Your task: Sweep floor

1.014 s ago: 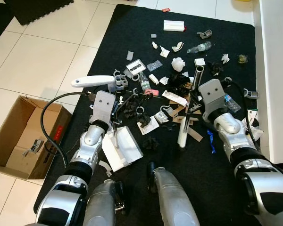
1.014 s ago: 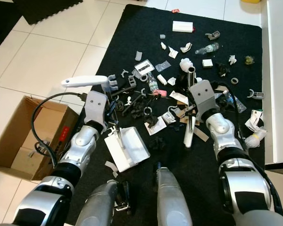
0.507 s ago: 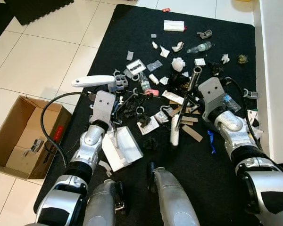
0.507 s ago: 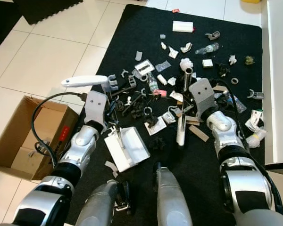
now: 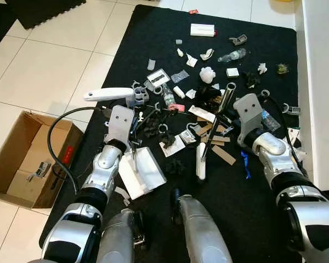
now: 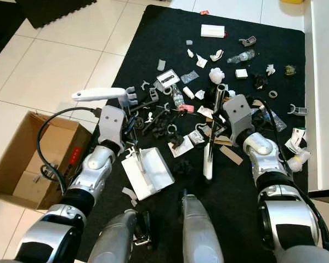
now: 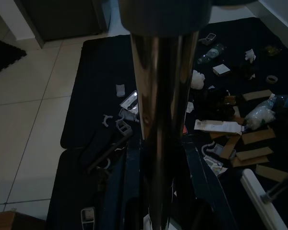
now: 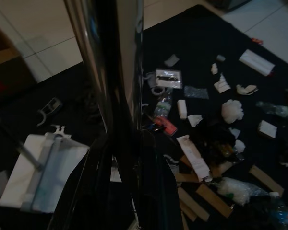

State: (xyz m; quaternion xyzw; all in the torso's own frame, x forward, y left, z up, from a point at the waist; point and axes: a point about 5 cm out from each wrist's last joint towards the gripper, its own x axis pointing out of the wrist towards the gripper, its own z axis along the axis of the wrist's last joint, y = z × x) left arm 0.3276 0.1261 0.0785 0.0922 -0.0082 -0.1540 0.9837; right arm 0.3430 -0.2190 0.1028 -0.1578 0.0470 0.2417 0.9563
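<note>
A: On the floor, left to right: cardboard box [image 5: 22,164]; left tool [image 5: 132,143] closed around the dustpan [image 5: 142,171] handle pole; black mat [image 5: 153,55] strewn with litter [image 5: 203,98]; right tool [image 5: 226,114] closed around the brush [image 5: 202,161] pole.

B: Handling note?

A: Judged best: draw the brush low toward the dustpan lip, pan held flat and steady against the mat.

B: Markings?

A: Red label on the box; unreadable.

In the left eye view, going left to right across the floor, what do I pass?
Cardboard box → white dustpan → white broom head → blue scrap.
</note>
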